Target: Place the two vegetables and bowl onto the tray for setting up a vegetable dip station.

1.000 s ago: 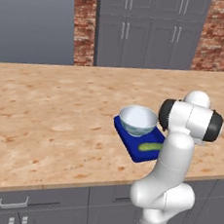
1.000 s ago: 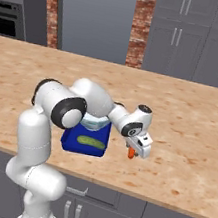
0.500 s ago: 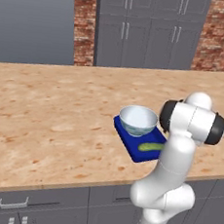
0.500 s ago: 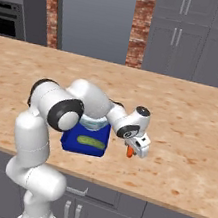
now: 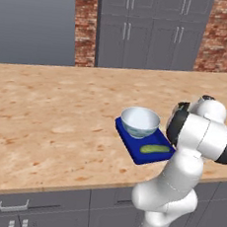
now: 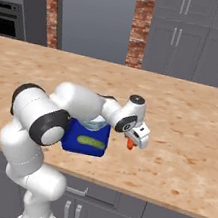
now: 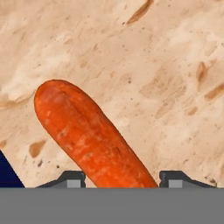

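In the left base view, the blue tray (image 5: 146, 149) lies on the wooden bench (image 5: 55, 124) near its front edge. The pale bowl (image 5: 140, 122) stands upright on the far end of the tray, and the green cucumber (image 5: 155, 149) lies flat on the near end, just beside the bowl. The white arm (image 5: 196, 144) rises at the right and hides the tray's right corner. Grey cabinets (image 5: 144, 27) and brick walls stand behind the bench.

In the right base view, the arm bends over the tray (image 6: 82, 142), where the cucumber (image 6: 89, 141) lies on the bare blue floor; the bowl (image 6: 95, 124) is mostly hidden behind the forearm. The claw (image 6: 135, 140) hangs just to the right of the tray, above the bench (image 6: 191, 146), with an orange carrot (image 6: 129, 144) poking down from it.

In the hand view, the carrot (image 7: 92, 138) runs from between the two dark finger tips (image 7: 70, 178) up and to the left, its rounded end free over the speckled bench (image 7: 166, 65). The claw is closed on the carrot, one tip on each side of it. A sliver of the tray (image 7: 8, 173) shows at the lower left edge.
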Controlling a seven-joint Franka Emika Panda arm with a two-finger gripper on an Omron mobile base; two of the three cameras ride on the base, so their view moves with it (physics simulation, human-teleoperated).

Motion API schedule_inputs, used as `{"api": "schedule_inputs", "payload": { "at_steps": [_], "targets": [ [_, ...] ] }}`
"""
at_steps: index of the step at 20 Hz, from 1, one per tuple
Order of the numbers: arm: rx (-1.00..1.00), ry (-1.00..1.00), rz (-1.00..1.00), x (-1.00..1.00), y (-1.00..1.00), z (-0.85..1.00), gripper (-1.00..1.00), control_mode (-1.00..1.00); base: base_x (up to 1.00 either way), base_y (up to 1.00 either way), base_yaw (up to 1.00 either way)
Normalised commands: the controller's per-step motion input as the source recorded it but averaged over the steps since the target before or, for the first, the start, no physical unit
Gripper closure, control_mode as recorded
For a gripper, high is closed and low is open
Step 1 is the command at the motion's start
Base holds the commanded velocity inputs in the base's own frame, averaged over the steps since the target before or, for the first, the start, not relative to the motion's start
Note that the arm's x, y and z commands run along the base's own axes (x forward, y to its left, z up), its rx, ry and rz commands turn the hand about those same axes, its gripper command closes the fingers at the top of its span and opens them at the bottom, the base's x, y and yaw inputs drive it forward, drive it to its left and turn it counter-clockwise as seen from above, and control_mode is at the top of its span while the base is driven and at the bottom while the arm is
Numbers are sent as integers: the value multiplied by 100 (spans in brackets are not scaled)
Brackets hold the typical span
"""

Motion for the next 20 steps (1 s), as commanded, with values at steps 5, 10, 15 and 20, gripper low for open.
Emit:
{"api": "schedule_inputs", "payload": {
  "at_steps": [5,10,15,20],
  "targets": [
    [0,-5,-32,-25,17,0,100,-100,0,0,0],
    [3,-7,-32,-12,25,28,100,-100,0,0,0],
    [11,-4,-30,-12,26,25,100,-100,0,0,0],
    [7,-1,-30,-26,26,9,100,-100,0,0,0]
  ]
}}
